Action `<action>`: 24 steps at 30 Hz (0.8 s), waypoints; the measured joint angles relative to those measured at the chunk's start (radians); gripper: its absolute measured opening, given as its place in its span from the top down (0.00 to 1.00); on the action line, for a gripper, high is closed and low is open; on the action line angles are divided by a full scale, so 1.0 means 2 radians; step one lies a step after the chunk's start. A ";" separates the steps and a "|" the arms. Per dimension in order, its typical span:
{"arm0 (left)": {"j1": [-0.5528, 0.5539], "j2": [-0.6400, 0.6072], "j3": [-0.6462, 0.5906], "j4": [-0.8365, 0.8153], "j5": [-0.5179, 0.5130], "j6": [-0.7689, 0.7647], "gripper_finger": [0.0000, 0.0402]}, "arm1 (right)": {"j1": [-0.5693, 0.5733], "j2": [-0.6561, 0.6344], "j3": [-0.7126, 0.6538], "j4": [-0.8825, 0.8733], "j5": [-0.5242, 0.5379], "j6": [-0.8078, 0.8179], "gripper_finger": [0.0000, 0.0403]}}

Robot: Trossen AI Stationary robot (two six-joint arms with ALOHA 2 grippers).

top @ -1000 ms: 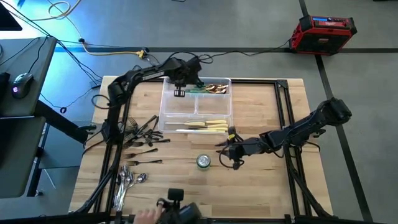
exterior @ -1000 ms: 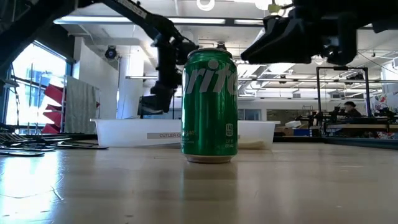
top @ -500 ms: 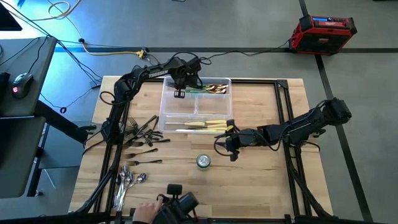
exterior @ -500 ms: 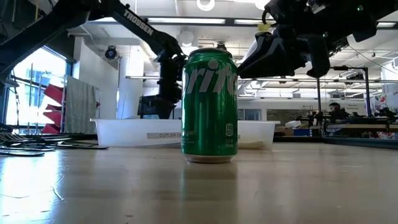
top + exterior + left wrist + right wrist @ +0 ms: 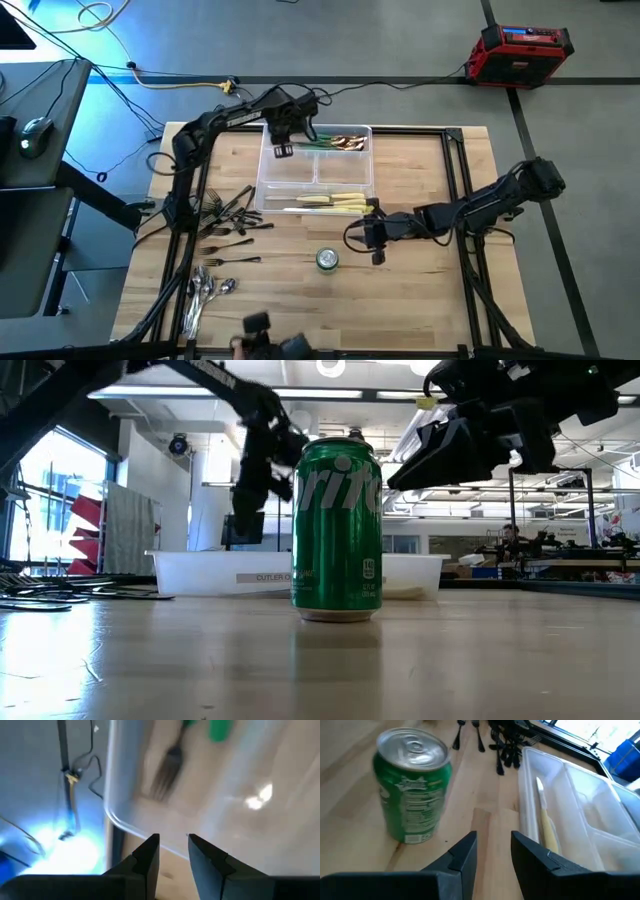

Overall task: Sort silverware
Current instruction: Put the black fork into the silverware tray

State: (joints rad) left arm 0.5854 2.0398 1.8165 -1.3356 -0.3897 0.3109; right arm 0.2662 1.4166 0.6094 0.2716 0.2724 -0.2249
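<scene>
The clear divided tray sits at the table's far middle. Green-handled pieces lie in its far compartment, cream-handled knives in its near one. Dark forks lie heaped to the tray's left, and shiny spoons lie at the near left. My left gripper hovers open above the tray's far-left corner and holds nothing. Its wrist view shows a green-handled fork lying in the tray beyond the gripper. My right gripper hangs open and holds nothing, just right of the green can.
The green can stands upright on the wood near the table's middle, close to my right gripper. A black frame rail runs along the table's right side. Bare wood lies between the can and the spoons.
My left gripper has risen above the tray's far-left corner and rolled at the wrist; the green-handled pieces stay lying in the far compartment. My right arm has rolled its wrist slightly beside the can.
</scene>
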 joint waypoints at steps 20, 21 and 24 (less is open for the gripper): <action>-0.421 -0.315 -0.278 -0.019 0.163 -0.522 0.79 | 0.067 0.000 0.016 -0.003 0.004 0.017 0.75; -0.444 -0.317 -0.302 -0.002 0.167 -0.543 0.79 | 0.072 0.000 0.020 -0.003 0.004 0.022 0.75; -0.499 -0.313 -0.366 0.052 0.189 -0.558 0.79 | 0.088 0.000 0.032 -0.003 -0.003 0.021 0.75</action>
State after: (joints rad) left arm -0.4124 1.4138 1.0854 -1.2326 -0.0120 -0.8058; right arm 0.4431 1.4163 0.6725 0.2649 0.2663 -0.1819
